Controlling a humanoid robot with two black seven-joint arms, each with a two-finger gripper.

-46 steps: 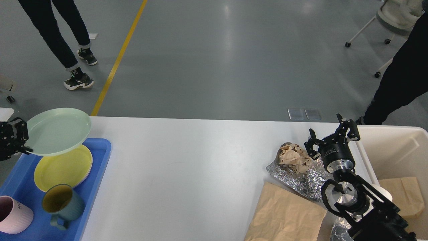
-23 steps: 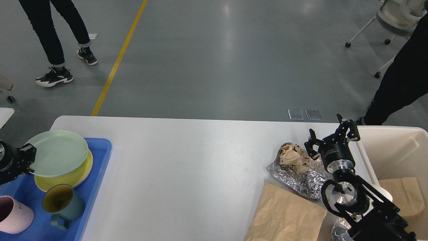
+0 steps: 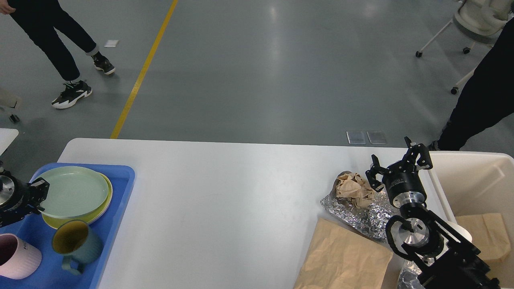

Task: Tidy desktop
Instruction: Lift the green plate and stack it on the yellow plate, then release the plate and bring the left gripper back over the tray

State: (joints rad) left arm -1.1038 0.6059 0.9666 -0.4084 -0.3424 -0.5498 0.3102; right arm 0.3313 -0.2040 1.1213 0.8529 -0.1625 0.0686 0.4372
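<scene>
Pinching the near-left rim of a pale green plate [image 3: 74, 192], left gripper [image 3: 40, 196] sits over the blue tray [image 3: 120, 188] at the bench's [image 3: 225, 200] left end; plate lies on a yellow plate [image 3: 102, 206]. Right gripper [image 3: 399, 166] hangs spread, holding nothing, beside crumpled brown paper [image 3: 353, 188] on foil [image 3: 361, 216].

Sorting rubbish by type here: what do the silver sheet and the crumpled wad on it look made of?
The silver sheet looks like aluminium foil: shiny, finely creased, glinting. The wad looks like matte tan paper, probably kraft, crushed into soft folds.
</scene>
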